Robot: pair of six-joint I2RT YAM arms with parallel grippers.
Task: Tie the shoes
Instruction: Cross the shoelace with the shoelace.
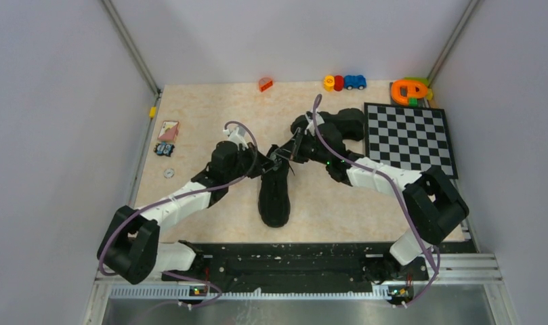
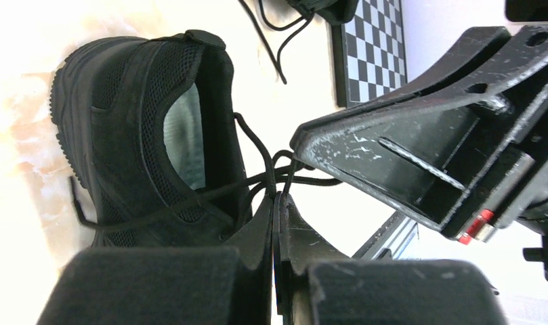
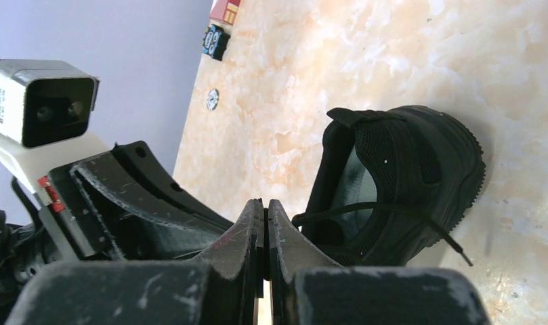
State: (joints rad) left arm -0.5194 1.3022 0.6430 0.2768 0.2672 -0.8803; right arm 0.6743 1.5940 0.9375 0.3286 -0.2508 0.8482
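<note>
Shoe [image 1: 274, 196] sits mid-worktop [image 1: 210, 108], toe toward my bases. My left tool [image 2: 279, 198] is pinched on a strand of the laces [image 2: 274, 177] above the tongue. My right tool [image 3: 265, 203] is closed too, tip right in that tangle (can't tell if it's got any lace), so the two crowd each other. Other shoe [image 1: 345, 122] lies just beside the checkerboard [image 1: 410, 139], toys [image 1: 344, 82] at the back, card [image 1: 168, 130] on the left.

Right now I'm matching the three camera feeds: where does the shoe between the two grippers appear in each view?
Top external: shoe at the centre of the picture.
Left wrist: shoe in the left half, heel opening showing.
Right wrist: shoe right of centre, heel opening showing.
Shared landmark: the beige marbled tabletop under it.
</note>
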